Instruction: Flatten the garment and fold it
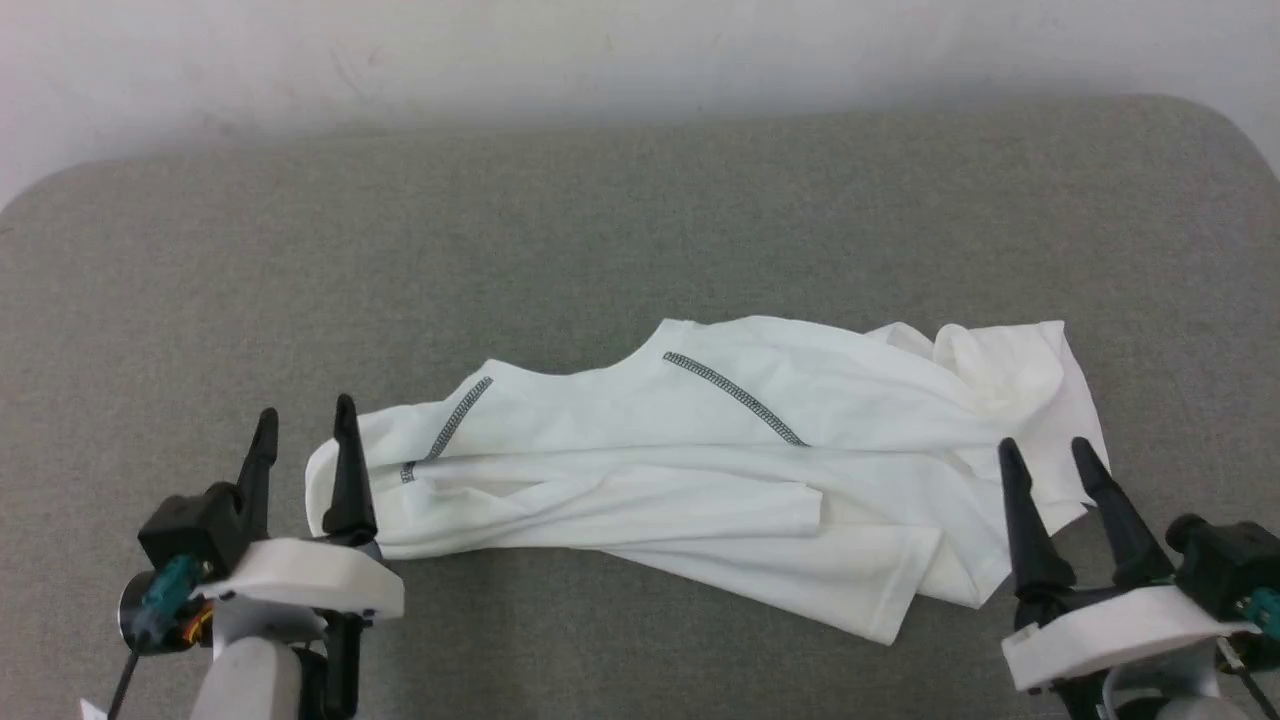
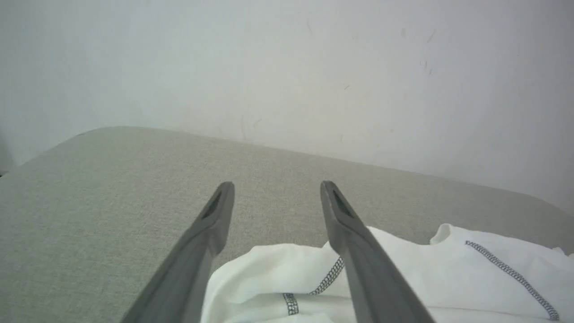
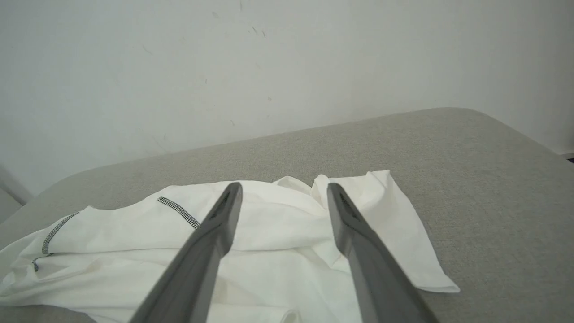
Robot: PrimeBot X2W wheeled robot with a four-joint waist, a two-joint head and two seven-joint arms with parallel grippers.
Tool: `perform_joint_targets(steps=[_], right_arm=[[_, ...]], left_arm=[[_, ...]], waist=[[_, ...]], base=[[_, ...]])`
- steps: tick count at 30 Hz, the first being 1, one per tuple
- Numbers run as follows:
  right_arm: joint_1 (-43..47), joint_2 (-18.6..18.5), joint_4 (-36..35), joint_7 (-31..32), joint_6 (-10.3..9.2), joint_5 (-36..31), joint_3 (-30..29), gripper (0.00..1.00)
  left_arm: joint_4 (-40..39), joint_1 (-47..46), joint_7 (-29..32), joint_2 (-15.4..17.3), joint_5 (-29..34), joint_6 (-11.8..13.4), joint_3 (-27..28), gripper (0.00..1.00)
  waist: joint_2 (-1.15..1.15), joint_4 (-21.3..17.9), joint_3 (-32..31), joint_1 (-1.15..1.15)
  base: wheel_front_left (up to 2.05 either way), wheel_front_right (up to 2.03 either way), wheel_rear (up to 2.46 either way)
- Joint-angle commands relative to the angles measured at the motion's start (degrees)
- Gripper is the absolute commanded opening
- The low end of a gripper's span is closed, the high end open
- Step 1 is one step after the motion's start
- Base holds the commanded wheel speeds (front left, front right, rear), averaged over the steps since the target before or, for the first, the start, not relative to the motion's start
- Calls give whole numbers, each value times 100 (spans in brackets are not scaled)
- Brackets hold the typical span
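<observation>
While both arms sit low at the near side of the table [image 1: 600, 220], the garment [image 1: 700, 450] lies across the table's near middle as a long crumpled band running left to right.

Garment: white, thin, not flat. Several lengthwise folds cross its middle. One layer hangs out toward the near edge at lower right. The right end is bunched into a small heap. Two lines of grey zigzag stitching [image 1: 735, 397] show on the upper layer, one near the left end and one near the centre. The left wrist view shows the garment [image 2: 448, 269] with its rounded left end lying on the table [image 2: 112, 202]. The right wrist view shows the garment [image 3: 278, 233] spread under the fingers, with one corner pointing out over the bare table [image 3: 471, 179].

Left jaws: wide open, nothing between them. The outer finger stands over bare table and the inner finger stands over the garment's left end. Contact with the cloth cannot be told.

Right jaws: wide open, holding nothing. Both fingers stand over the garment's right end, and cloth is visible in the gap between them, unpinched.

Background: a pale wall [image 1: 600, 50] runs behind the table's far edge.
</observation>
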Motion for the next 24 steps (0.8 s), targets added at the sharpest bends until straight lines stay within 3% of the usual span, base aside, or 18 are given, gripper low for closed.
perform_joint_targets(steps=[1,5,10,17,24], right_arm=[[-180,14,112,73,-11,-21,74,100],[-609,-122,537,338,-11,99,217,100],[-1414,-430,1207,844,-11,443,469,100],[-3231,-988,2482,2377,-11,1091,1275,100],[-4693,-1226,3331,3823,-11,1449,2163,100]], left_arm=[[-484,296,-25,-162,198,-28,93,100],[-1154,673,-27,-391,439,-125,210,100],[-1399,784,-27,-522,550,-200,156,100],[-1646,525,-28,-597,562,-315,-21,100],[-1808,134,-28,-605,363,-287,-330,100]], waist=[[-1,16,-89,0],[-1,78,-109,0],[-1,259,22,0],[-1,648,510,0],[-1,1020,1098,0]], base=[[0,0,0],[0,0,0],[0,0,0],[0,0,0],[0,0,0]])
